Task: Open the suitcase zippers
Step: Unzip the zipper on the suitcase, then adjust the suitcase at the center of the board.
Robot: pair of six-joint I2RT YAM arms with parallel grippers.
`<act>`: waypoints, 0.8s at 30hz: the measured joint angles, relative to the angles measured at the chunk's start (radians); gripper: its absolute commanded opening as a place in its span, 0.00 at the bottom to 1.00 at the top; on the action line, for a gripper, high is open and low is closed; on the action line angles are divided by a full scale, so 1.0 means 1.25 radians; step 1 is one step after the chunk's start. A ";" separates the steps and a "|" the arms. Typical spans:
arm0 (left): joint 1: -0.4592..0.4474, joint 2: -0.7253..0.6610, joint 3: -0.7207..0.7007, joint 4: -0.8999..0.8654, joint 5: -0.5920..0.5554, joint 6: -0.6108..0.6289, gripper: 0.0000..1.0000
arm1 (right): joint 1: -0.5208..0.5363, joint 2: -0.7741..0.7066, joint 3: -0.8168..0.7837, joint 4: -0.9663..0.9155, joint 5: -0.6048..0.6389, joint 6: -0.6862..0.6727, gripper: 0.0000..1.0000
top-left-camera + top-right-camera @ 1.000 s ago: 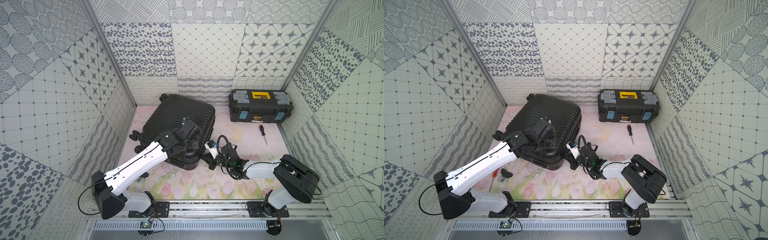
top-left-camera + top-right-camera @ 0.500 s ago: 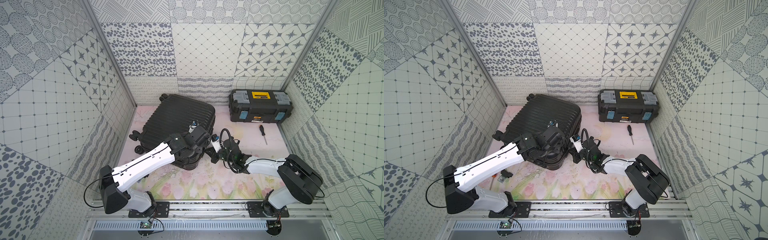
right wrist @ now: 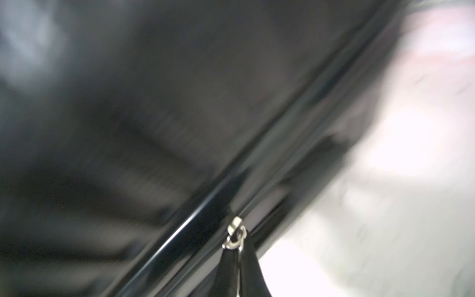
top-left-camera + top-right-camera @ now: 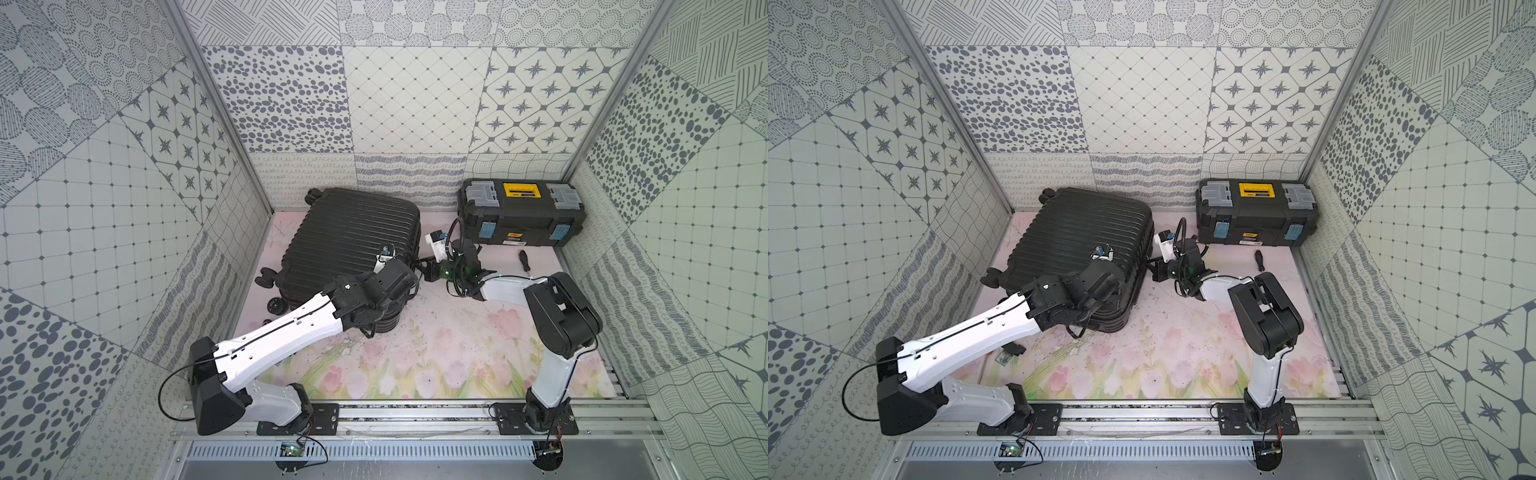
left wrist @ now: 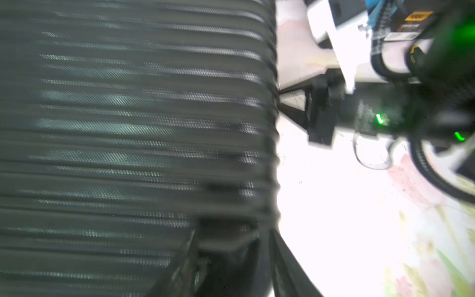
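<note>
lying flat at the rear left of the floral-print table (image 4: pixel 436 345), the large black ribbed hard-shell suitcase (image 4: pixel 349 237) has the right gripper (image 5: pixel 280 94) at its right side seam, jaws fully closed on the small silver metal zipper pull (image 3: pixel 235 235). the left gripper (image 4: pixel 402 286) hangs over the near right corner; it is partly open.
</note>
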 measured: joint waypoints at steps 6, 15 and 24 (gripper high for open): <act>-0.010 -0.049 -0.008 -0.071 0.038 -0.020 0.72 | -0.021 0.053 0.074 0.001 0.049 0.020 0.00; -0.012 -0.159 -0.010 -0.270 0.081 -0.093 0.71 | -0.036 -0.112 -0.152 0.071 0.146 0.012 0.00; -0.030 -0.212 -0.041 -0.402 0.092 -0.164 0.74 | 0.159 -0.405 -0.423 0.033 0.288 -0.007 0.00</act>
